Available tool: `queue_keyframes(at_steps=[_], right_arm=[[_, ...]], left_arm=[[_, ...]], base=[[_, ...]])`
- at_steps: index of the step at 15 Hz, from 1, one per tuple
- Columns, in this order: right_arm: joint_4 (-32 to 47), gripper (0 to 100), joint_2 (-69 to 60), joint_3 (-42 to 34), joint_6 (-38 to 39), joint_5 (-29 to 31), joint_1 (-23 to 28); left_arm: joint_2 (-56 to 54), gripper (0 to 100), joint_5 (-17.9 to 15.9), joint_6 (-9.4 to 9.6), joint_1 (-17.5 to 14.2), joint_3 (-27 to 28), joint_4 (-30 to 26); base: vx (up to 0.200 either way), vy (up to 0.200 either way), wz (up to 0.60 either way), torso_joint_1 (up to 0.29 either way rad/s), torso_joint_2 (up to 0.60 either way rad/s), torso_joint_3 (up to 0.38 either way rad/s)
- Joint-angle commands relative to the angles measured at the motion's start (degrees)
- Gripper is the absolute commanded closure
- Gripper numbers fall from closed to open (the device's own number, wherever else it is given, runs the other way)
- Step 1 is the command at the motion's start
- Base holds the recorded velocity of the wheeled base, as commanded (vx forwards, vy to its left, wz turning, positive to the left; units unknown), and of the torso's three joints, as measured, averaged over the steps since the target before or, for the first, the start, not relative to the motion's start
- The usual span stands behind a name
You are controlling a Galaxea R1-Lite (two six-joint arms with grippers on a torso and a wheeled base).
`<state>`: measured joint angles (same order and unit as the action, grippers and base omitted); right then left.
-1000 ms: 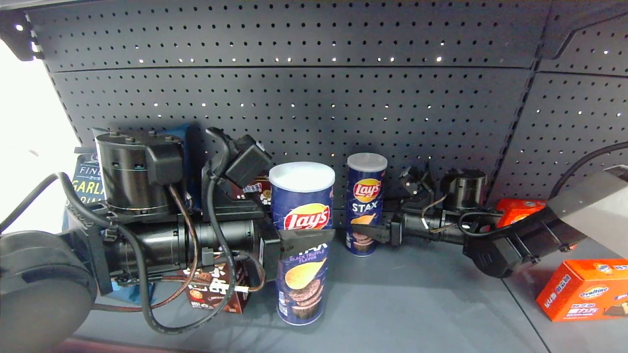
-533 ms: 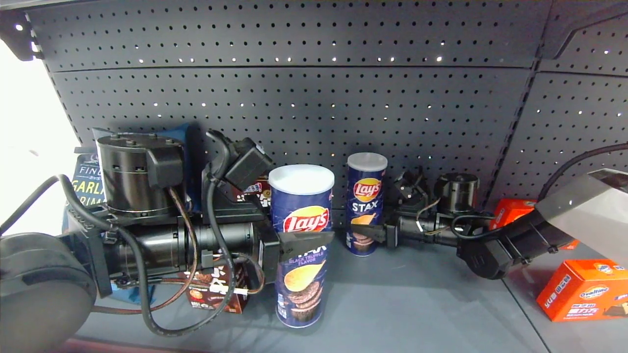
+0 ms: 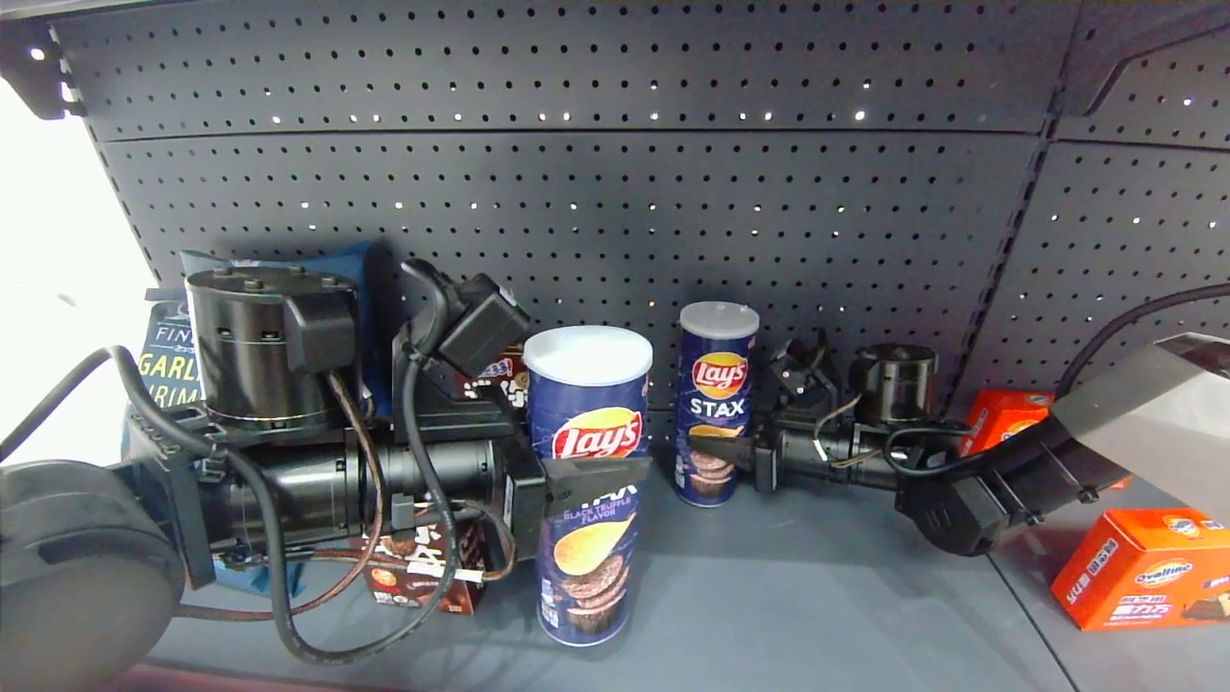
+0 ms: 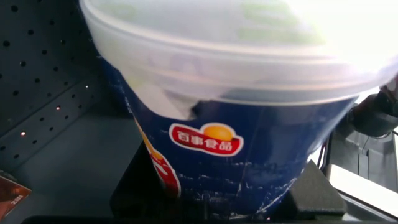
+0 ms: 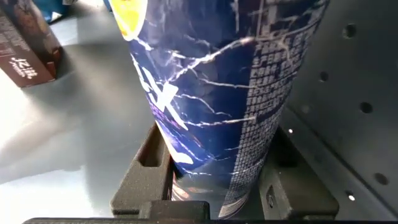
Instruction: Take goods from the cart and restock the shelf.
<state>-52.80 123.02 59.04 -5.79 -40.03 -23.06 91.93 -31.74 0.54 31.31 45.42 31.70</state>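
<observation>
The front can (image 3: 586, 404) stands upright over the fore part of the shelf (image 3: 817, 596), and the rear can (image 3: 719, 375) stands upright farther back, just beside the pegboard (image 3: 615, 192). The left tool (image 3: 601, 459) is closed on the front can at mid-height. The right tool (image 3: 711, 444) is closed on the rear can below its middle.

Step in hand, as judged: bringing the rear can forward beside the front can.
- Hold each can vertical; a tall, narrow can is likely to tip if set down tilted.
- Lower until the base bears flat on the shelf, then open the jaws only far enough to clear the wall.
- Withdraw each tool straight back along its own arm, so that neither finger drags the can.
- Keep the two cans apart, and keep the front can off the brown box (image 3: 423, 577) beside it.

The head view gives the layout: both cans, both arms, the brown box on the left and the orange box (image 3: 1143, 567) on the right. It does not confirm whether either base touches the shelf. The left wrist view shows the translucent lid (image 4: 249, 43) and both fingers (image 4: 134, 186) flanking the can wall. The right wrist view shows the rear can held between its fingers (image 5: 146, 168), close to the pegboard.
</observation>
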Motion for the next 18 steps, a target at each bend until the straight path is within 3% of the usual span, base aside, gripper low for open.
queue_keyframes(at_steps=[1,13,18], right_arm=[[0.3,100,-3.4,-2.1,0.0,0.0,-0.6],[-0.6,100,-26.0,-24.2,0.1,8.1,-7.4],[-0.7,100,-32.6,-32.3,0.0,8.9,-8.2]], left_arm=[[-0.6,100,0.0,-0.01,0.0,-0.4,0.0],[-1.1,100,0.1,-0.01,0.0,-0.6,0.0],[-1.1,100,0.1,-0.01,0.0,-0.7,0.0]], base=[[0.0,0.0,0.0,0.0,0.0,0.0],[0.0,0.0,0.0,0.0,0.0,0.0],[0.0,0.0,0.0,0.0,0.0,0.0]])
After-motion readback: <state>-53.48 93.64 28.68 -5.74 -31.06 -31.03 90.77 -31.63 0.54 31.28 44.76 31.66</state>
